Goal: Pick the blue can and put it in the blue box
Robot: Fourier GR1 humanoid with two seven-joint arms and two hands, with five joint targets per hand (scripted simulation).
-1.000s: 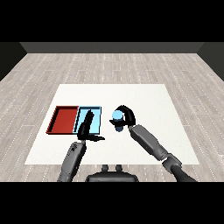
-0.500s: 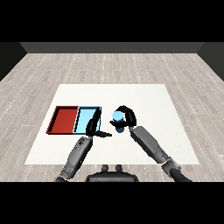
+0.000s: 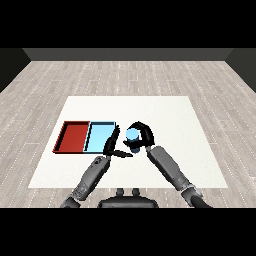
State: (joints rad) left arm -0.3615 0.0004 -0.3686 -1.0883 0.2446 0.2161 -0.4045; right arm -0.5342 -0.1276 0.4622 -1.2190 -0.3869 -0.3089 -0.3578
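Head view: right robot hand (image 3: 141,135) curls round blue can (image 3: 132,135); left robot hand (image 3: 113,144) straight-fingered, holding nothing.

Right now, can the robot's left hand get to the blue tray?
Probably yes. The left hand hangs open right at the light blue tray's near right corner, with nothing between them. The right hand, curled round the blue can, sits off to the side.

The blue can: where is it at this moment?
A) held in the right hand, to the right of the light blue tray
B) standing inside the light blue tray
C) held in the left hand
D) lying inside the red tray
A: the right hand curls round the blue can, which is beside the light blue tray, not inside it.
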